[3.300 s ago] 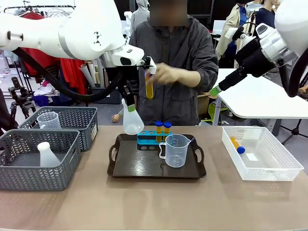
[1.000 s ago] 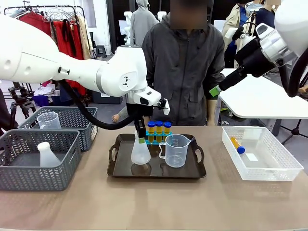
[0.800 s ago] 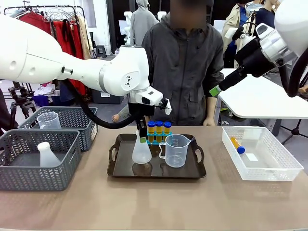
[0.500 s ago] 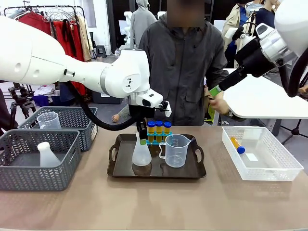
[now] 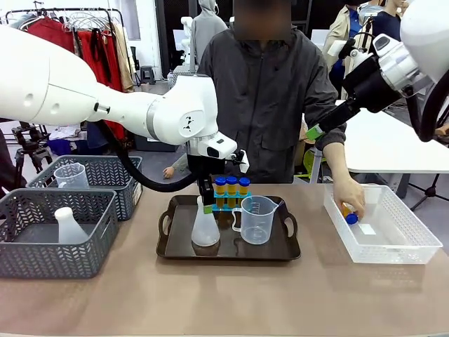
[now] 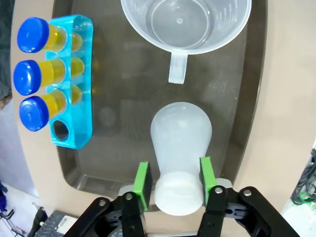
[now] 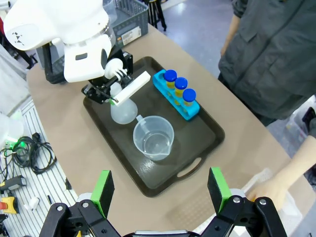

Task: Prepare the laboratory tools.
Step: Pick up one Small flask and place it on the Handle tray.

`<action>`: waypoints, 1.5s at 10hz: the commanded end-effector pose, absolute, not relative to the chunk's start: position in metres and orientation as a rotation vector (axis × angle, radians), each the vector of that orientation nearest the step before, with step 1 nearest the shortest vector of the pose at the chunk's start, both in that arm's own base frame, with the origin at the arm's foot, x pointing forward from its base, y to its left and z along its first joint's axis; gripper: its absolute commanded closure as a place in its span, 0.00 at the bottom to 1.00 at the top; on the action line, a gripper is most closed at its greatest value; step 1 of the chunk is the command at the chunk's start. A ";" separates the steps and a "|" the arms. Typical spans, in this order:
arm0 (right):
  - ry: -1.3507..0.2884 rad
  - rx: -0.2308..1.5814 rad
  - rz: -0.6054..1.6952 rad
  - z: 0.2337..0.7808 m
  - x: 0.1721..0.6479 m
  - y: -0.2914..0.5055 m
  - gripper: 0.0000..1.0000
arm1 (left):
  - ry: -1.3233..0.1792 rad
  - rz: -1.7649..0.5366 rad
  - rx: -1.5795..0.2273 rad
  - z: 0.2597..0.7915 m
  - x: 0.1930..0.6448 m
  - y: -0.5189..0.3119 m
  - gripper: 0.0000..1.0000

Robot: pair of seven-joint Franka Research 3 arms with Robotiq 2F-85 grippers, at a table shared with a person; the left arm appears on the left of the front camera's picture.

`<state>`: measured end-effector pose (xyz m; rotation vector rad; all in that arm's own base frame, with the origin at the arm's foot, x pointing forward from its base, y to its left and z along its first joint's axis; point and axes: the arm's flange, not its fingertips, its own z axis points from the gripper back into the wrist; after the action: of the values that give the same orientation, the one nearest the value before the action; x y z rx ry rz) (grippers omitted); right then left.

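Flask (image 6: 180, 148) stands upright on the tray (image 5: 280, 249) near its left edge; my left gripper (image 6: 173, 183) has its pads beside the neck, just released. My right gripper (image 7: 160, 190) hangs spread wide and empty, while the person's hand (image 5: 349, 199) touches a tube in the crate (image 5: 407, 246).

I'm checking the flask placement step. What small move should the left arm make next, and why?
Probably lift the left end effector straight up off the conical flask. The flask stands on the dark tray, and gaps show between the green pads and its neck, so it looks released. Rising vertically should avoid tipping it into the nearby measuring beaker.
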<state>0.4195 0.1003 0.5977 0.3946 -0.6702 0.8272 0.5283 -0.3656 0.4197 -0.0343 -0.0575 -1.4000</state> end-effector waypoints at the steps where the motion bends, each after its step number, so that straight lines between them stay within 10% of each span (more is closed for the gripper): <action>1: -0.677 0.396 0.835 0.598 0.420 0.099 0.00 | -0.057 -1.405 -0.015 0.424 0.527 -0.364 0.04; 15: -0.677 0.396 0.835 0.598 0.420 0.099 0.00 | -0.095 -1.393 -0.015 0.444 0.526 -0.362 0.00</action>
<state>0.4195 0.1003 0.5977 0.3946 -0.6702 0.8272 0.5258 -0.3622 0.4404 -0.0176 -0.0858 -1.3944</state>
